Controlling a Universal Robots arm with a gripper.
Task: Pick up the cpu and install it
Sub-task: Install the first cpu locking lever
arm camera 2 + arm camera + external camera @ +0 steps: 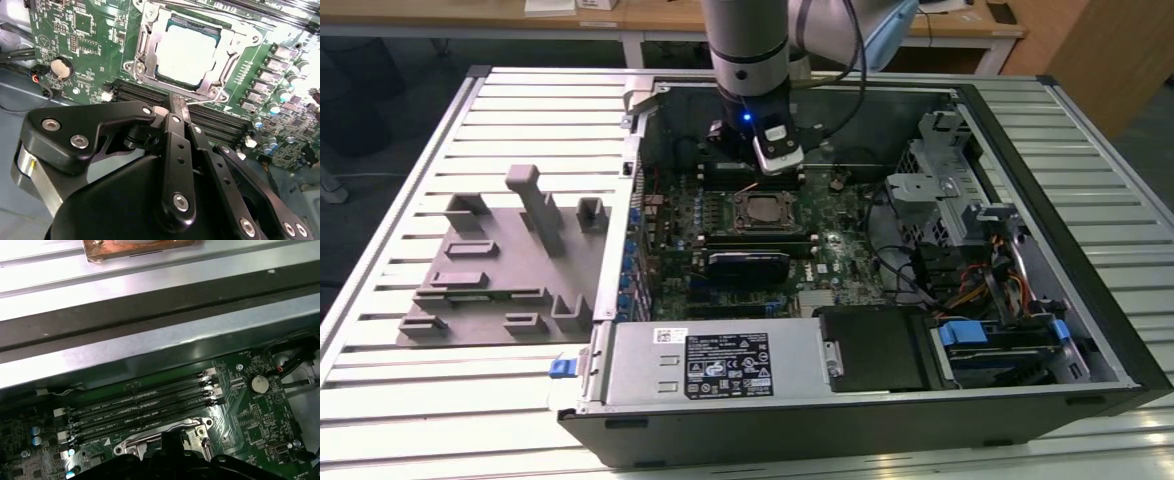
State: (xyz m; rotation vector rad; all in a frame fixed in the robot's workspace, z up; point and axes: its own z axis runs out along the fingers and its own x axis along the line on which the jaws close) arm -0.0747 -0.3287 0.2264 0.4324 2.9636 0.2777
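The cpu point(187, 52) lies flat inside the metal frame point(144, 50) of its socket on the green board point(65, 30). Its pale shiny top faces up and its edges run parallel to the frame, so I judge that it is already seated. Whether the frame is locked down over it, I cannot tell.

The claw point(162, 106) hangs above the dark memory slots point(145, 92), just beside the socket and apart from the cpu. In the second wrist view its tips are drawn together and nothing is between them, so it looks clenched and grasps nothing. In the exterior view the claw point(774, 158) stands upright above the board, on the far side of the socket.

The room around it is narrow. The wall of the computer case point(881, 415) rises on every side, and a drive cage point(934, 190) with cables stands at the exterior view's right. Straight up is the open way. The grey tray point(480, 270) rests on the counter point(427, 400) outside the case, well apart from the claw.
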